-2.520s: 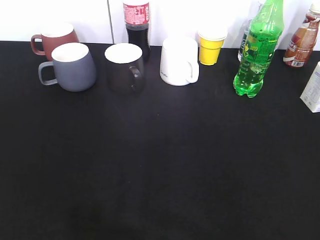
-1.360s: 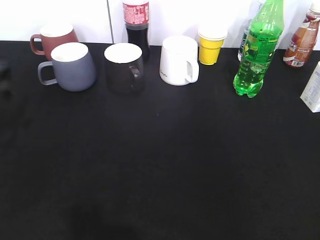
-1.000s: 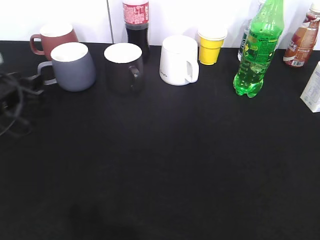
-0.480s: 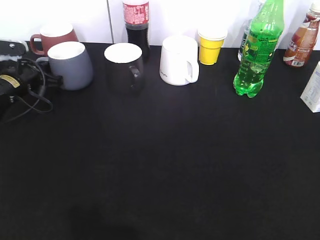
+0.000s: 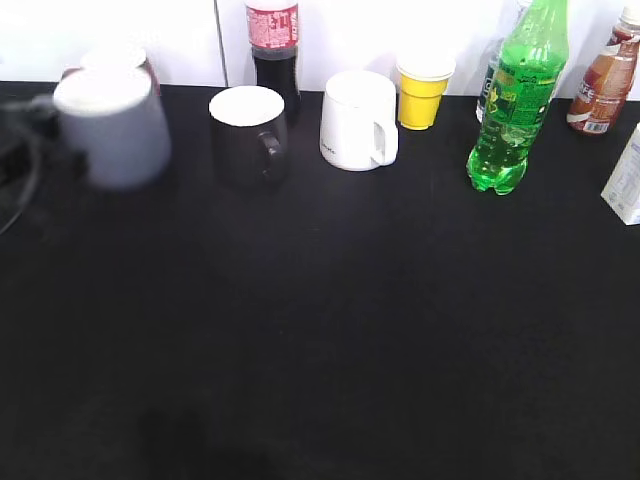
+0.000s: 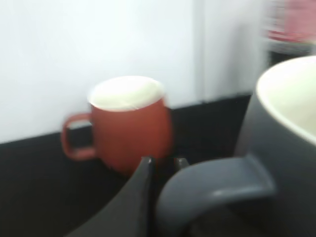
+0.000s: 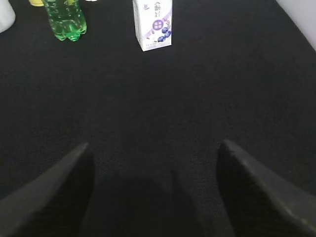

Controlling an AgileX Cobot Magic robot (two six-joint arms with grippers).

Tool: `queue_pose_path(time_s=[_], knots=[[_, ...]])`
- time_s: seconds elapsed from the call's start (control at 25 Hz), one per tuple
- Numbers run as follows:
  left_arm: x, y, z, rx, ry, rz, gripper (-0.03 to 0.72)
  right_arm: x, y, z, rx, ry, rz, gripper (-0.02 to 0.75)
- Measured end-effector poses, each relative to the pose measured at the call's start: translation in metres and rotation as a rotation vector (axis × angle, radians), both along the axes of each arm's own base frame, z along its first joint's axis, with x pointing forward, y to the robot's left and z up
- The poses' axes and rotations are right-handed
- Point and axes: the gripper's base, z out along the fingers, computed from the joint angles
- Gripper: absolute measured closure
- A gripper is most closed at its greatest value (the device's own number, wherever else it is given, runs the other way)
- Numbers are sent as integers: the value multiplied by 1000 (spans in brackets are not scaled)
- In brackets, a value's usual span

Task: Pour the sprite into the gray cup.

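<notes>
Blur marks the gray cup (image 5: 110, 125) at the far left of the exterior view; it looks lifted off the black table (image 5: 320, 330), hiding most of the reddish-brown mug (image 5: 120, 58) behind it. The left gripper (image 5: 30, 140) is only a dark smear at the cup's handle side. The sprite (image 5: 515, 100) stands upright well apart at the right, capped as far as you can tell, with a black mug (image 5: 250, 130), a white mug (image 5: 358, 120), a yellow cup (image 5: 423, 92) and a cola bottle (image 5: 273, 50) ranged between them.

In the left wrist view, one dark finger (image 6: 133, 197) sits against the cup's loop handle (image 6: 212, 190); the other is hidden, so you cannot tell for certain that the claw is clamped there, though the raised cup suggests it. The brown mug stands just behind.

In the right wrist view, the right gripper (image 7: 153, 192) hangs over bare cloth with its jaws spread wide, holding nothing. The bottle base shows far ahead beside a milk carton (image 7: 152, 24).

My read: you are bringing the cup out to open table. Next, send the right claw to the bottle's body, watching the carton and neighbouring bottles.
</notes>
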Motion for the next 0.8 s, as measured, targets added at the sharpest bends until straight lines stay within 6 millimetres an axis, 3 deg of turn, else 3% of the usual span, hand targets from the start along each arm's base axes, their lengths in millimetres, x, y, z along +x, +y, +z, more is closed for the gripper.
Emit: queue_pose_path(time_s=[0.16,0.28,0.36,0.44,0.64,0.8], knots=[[-52,-16,3,23,-10,-148,610,0,0,0,0,0,0,153],[-65,-45,0,13,-1,-274,610,0,1,2,9,-11,7,153],[-72,-63,1,14,-6,-355,611,12,3,20,45,-134,31,153],[-74,-68,1,13,-8,-377,611,37,1,33,68,-274,27,153],[-74,-68,1,12,-8,-377,611,128,-14,-9,48,-241,-29,153],[-74,-68,1,12,-8,-377,611,185,-17,-29,-20,-287,2,153]])
